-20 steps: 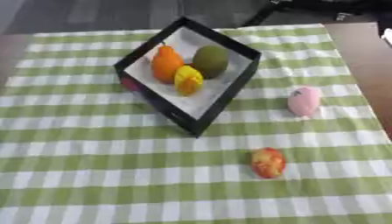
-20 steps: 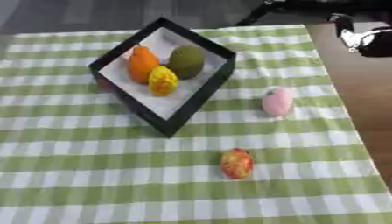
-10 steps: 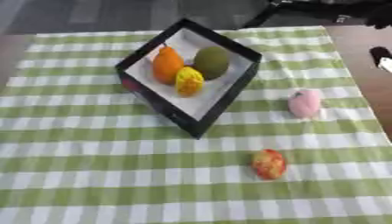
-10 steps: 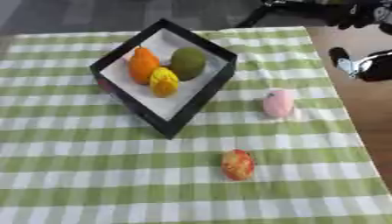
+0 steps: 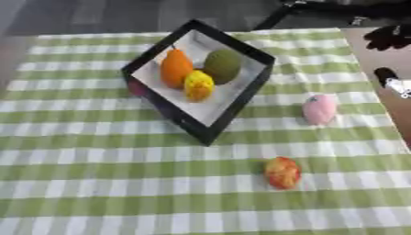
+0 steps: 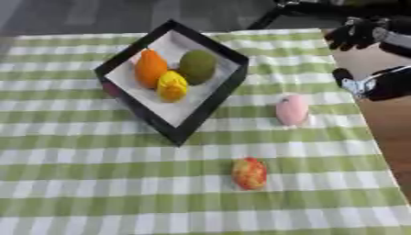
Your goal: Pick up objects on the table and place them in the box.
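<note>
A black box [image 5: 230, 109] with a white inside stands tilted on the green checked cloth and holds an orange fruit [image 5: 176, 68], a green fruit [image 5: 223, 65] and a yellow fruit [image 5: 198, 85]. To its right, a pink fruit [image 6: 291, 109] lies on the cloth. Nearer the front lies a red and yellow fruit [image 6: 250, 173]. My right hand [image 6: 377, 84] shows dark at the right edge, over the bare table beside the cloth, to the right of the pink fruit and apart from it. My left hand is out of sight.
The brown table top [image 6: 389, 133] runs bare along the cloth's right side. A small reddish thing [image 5: 136, 88] peeks out at the box's left wall. Dark frame parts [image 6: 321, 8] cross the far right corner.
My right hand has come down along the right edge from the upper corner, closer to the pink fruit. The fruits and the box have stayed put.
</note>
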You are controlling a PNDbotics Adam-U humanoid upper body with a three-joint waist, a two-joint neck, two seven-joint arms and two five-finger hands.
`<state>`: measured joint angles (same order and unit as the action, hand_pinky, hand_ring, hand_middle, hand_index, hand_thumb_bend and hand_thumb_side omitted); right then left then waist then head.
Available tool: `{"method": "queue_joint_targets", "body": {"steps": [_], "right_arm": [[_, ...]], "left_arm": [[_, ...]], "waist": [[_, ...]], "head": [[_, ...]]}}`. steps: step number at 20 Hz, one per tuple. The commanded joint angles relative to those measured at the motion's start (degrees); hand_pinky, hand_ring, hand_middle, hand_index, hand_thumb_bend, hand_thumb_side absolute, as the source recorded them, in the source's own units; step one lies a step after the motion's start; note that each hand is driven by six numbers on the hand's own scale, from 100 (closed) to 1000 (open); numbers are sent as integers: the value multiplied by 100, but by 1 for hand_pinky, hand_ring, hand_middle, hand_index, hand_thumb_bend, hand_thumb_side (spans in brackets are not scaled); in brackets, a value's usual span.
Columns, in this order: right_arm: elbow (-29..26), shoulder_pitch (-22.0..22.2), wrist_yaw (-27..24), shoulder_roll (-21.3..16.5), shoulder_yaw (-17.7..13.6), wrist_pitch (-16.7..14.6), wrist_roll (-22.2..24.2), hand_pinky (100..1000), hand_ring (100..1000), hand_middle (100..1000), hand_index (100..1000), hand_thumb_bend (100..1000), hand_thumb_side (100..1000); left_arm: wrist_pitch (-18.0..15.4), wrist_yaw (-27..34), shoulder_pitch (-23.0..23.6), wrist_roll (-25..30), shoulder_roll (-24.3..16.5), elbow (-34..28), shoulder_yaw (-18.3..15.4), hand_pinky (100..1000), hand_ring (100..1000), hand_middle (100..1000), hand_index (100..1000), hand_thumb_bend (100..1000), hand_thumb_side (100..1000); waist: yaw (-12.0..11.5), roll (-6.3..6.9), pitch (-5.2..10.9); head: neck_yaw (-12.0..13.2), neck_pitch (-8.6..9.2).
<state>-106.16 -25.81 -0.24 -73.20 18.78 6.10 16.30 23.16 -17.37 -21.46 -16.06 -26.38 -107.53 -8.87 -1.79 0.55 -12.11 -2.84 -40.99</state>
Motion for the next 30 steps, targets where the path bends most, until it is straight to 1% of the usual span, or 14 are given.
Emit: {"method": "queue_joint_targets", "body": {"steps": [1,6,10,12,13,15,17,19,23,27,30], "right_arm": [[-154,-210,-16,-150,139,166,93,862,841,792,920,100,352],[-89,-559,206,51,487,437,304,869,842,787,917,100,372],[80,-803,445,240,707,672,343,875,854,794,918,168,412],[201,-892,554,331,811,756,366,881,862,800,921,202,446],[256,-924,604,369,853,777,383,885,866,803,923,222,484],[360,-975,718,445,929,795,432,889,870,805,926,226,530],[459,-1017,814,516,995,804,492,892,873,808,928,209,575],[554,-1043,889,580,1055,808,569,894,876,811,932,214,592],[695,-1039,957,645,1102,788,702,898,881,815,935,222,605],[835,-1015,1001,680,1101,750,767,901,883,820,938,249,608],[953,-1020,1070,718,1113,693,808,901,883,807,938,262,614]], "left_arm": [[-155,251,-11,-588,-84,67,165,753,685,659,785,356,380],[-317,437,78,-937,-25,131,189,751,683,655,781,358,387],[-345,504,135,-1004,20,144,185,751,683,653,780,352,391],[-345,518,144,-1018,31,145,181,751,683,652,779,351,391],[-345,523,147,-1022,33,145,181,751,683,652,779,350,395],[-347,532,152,-1028,40,144,178,751,683,651,779,350,398],[-350,544,160,-1038,55,142,172,751,683,651,779,350,402],[-356,557,167,-1045,70,138,170,751,683,650,778,349,403],[-354,580,185,-1068,86,137,153,750,682,649,778,332,409],[-350,609,197,-1091,98,133,142,750,682,648,777,333,410],[-364,630,197,-1082,107,125,143,755,686,652,780,311,416]], "waist": [[-19,-83,55],[-48,-88,54],[-57,-101,47],[-66,-103,42],[-70,-103,39],[-77,-101,31],[-77,-98,23],[-76,-92,9],[-71,-75,-25],[-72,-59,-59],[-79,-45,-87]], "head": [[-37,-27],[-26,-134],[-18,-167],[-17,-167],[-16,-170],[-15,-185],[-18,-213],[-18,-238],[-13,-255],[-14,-234],[-9,-216]]}}
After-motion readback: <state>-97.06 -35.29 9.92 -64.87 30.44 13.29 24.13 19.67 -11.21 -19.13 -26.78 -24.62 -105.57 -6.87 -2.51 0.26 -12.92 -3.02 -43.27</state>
